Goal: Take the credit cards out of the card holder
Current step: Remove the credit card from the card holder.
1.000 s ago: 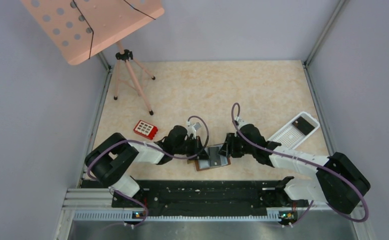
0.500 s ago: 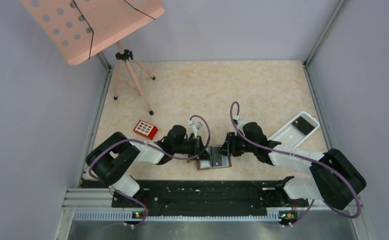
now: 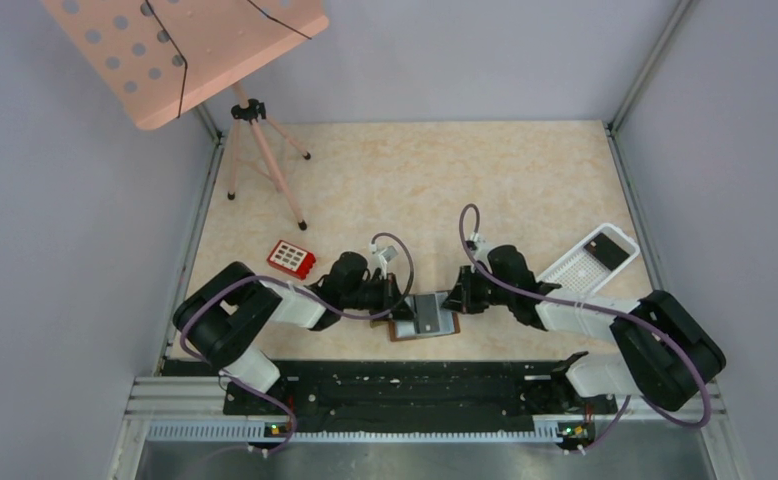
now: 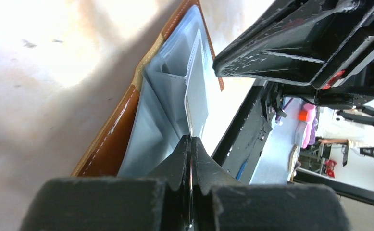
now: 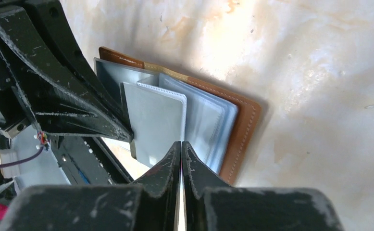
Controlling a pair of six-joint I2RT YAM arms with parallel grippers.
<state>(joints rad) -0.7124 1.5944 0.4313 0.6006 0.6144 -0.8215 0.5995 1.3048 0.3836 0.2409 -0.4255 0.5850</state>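
Note:
The card holder lies open on the table near the front edge, brown outside, with blue-grey plastic sleeve pages fanned up. My left gripper comes in from the left. It is shut on the edge of one pale sleeve page, which stands edge-on above its tips. My right gripper comes in from the right. It is shut at the stitched edge of the same pale page, tips together with a thin sliver between them. No loose credit card shows.
A red keypad-like block lies behind the left arm. A white perforated tray with a black item sits at the right. A pink music stand on a tripod stands at the back left. A black rail runs just in front of the card holder.
My left gripper has hardly moved and the right gripper has shut. The card holder has hardly moved.

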